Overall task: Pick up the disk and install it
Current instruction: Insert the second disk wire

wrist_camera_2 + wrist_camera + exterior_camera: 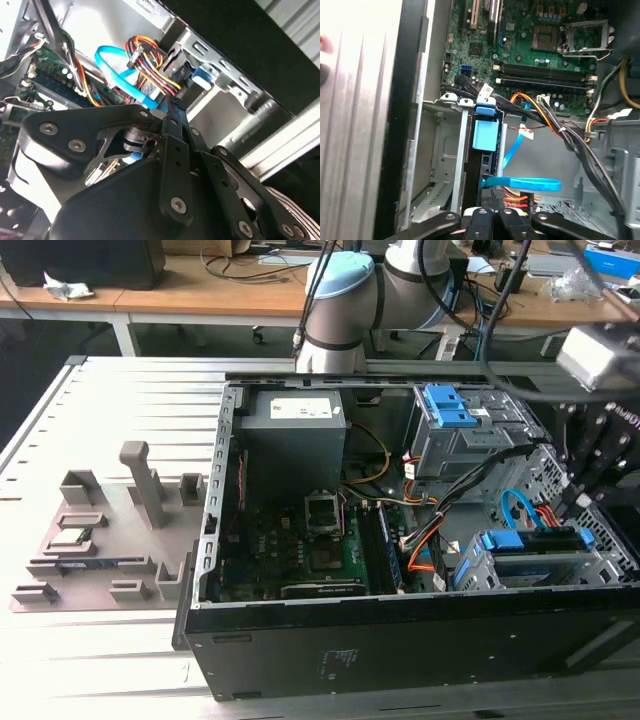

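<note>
Open computer case (pixel 400 640); gripper (pixel 490 212) closed just above disk (pixel 484 137) edge inside tight drive cage (pixel 445 150).

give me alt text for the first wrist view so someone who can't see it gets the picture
The tool hangs over an open computer case, just above a blue-framed disk sitting edge-up in a grey metal drive cage. A green motherboard lies beyond, with a flat blue cable and orange, red and yellow wires crossing nearby.
</note>
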